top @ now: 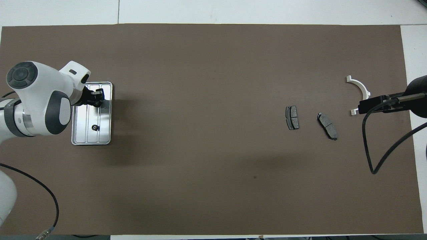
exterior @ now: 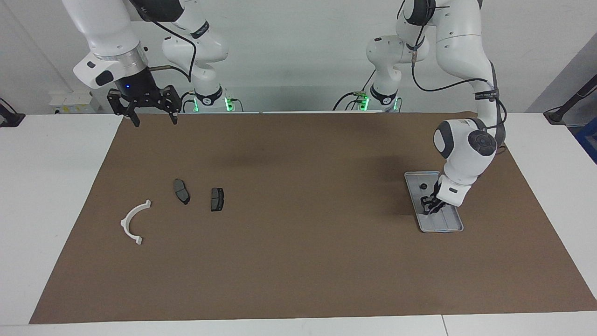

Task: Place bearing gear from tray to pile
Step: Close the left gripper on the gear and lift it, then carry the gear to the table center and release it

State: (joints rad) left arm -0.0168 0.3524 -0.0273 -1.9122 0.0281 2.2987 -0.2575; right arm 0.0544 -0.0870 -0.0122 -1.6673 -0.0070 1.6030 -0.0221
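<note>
The silver-grey tray (exterior: 448, 225) lies toward the left arm's end of the table and also shows in the overhead view (top: 81, 131). A small black round part, the bearing gear (exterior: 423, 186), lies in the tray's end nearer to the robots (top: 95, 127). My left gripper (exterior: 428, 206) is low over the tray, apart from that part (top: 96, 98); what it holds is hidden. The pile lies toward the right arm's end: a white bracket (exterior: 133, 221) and two dark pads (exterior: 181, 191) (exterior: 217, 199). My right gripper (exterior: 154, 120) waits open, raised over the mat's edge.
A brown mat (exterior: 298, 242) covers most of the white table. In the overhead view the right gripper (top: 377, 104) covers part of the white bracket (top: 360, 87), beside the pads (top: 327, 126) (top: 292, 117). A black cable (top: 370, 156) hangs from the right arm.
</note>
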